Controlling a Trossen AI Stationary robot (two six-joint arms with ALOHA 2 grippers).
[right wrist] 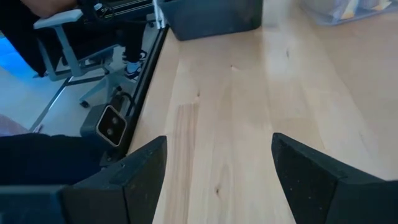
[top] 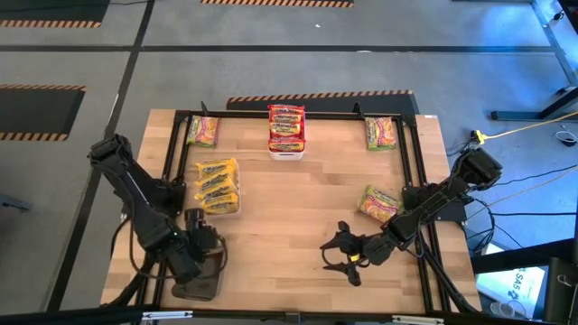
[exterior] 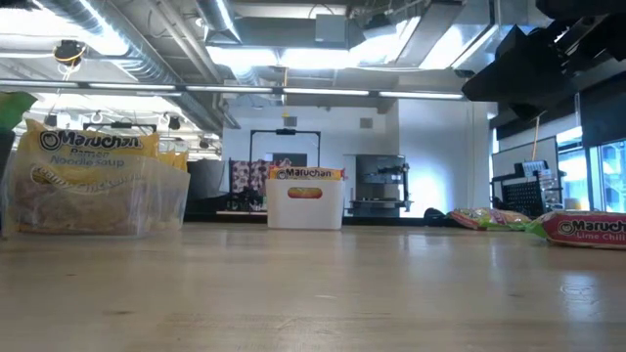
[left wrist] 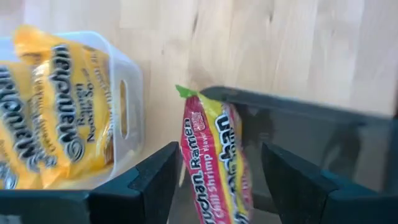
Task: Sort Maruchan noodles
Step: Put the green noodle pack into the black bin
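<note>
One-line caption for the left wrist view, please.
Open left hand above a dark tray, a lime chili shrimp packet between its fingers, beside a clear bin of yellow packets.

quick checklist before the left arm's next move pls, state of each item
1. Left gripper open: ok.
2. Lime chili shrimp packet free of the fingers: cannot tell, it stands on edge between them.
3. Packet inside the dark bin: ok, leaning at its rim.
4. Clear bin of yellow packets undisturbed: ok.
5. Right gripper out of the way: ok, open over bare wood.
6. Loose packets left to sort: not ok.
</note>
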